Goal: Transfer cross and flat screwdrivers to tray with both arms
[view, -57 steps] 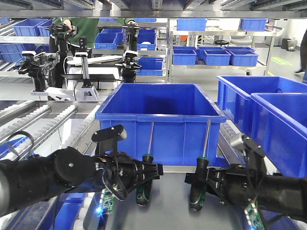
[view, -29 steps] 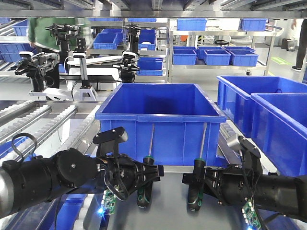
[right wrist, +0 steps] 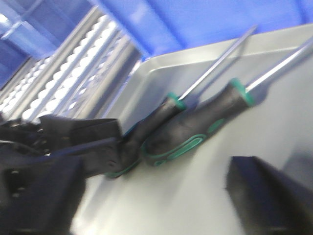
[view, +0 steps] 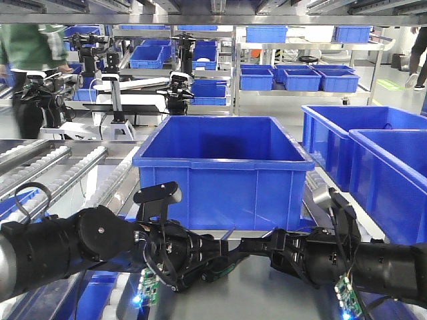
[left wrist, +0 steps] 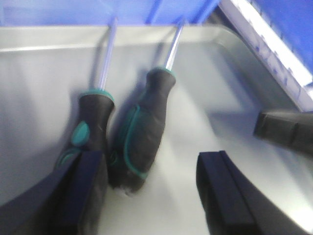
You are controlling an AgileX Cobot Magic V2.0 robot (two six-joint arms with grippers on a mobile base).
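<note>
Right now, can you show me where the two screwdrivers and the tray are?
Left screwdriver (left wrist: 90, 117): left wrist view, on its black handle.
Right screwdriver (left wrist: 144, 125): left wrist view, on its black handle.
Tray (left wrist: 44, 78): left wrist view, on its bare grey floor.

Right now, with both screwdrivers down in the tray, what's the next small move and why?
Probably back both grippers straight away. Both screwdrivers lie side by side on the grey tray. The left gripper is open, one finger against the left handle; the right gripper looks open too.
</note>
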